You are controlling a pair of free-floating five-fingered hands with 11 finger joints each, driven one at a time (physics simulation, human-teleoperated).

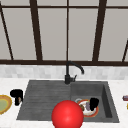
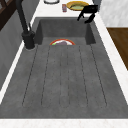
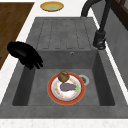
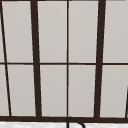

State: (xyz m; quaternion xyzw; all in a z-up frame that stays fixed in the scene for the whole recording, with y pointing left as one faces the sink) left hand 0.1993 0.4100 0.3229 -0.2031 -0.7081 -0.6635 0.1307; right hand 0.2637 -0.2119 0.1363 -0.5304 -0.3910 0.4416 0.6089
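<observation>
A red-rimmed white plate [image 3: 53, 97] lies on the floor of the sink basin [image 3: 100, 82], next to the drain. It carries a brown round food [image 3: 63, 76] and a purple eggplant [image 3: 67, 87] with a green stem. My right hand [image 3: 23, 53] hovers above the basin's front edge with relaxed fingers hanging down, holding nothing. In the front view the right hand [image 1: 94, 103] overlaps the plate [image 1: 85, 114]. In the left side view it [image 2: 87, 12] hangs over the basin's far corner. My left hand [image 1: 16, 95] floats over the left counter beside a yellow plate [image 1: 3, 104].
A red ball [image 1: 67, 115] hides part of the sink's front edge in the front view. The black faucet [image 1: 68, 75] stands behind the sink, and the ribbed drainboard [image 2: 62, 80] is on the left. A second yellow plate [image 2: 77, 5] and a small can [image 2: 64, 7] are on the right counter.
</observation>
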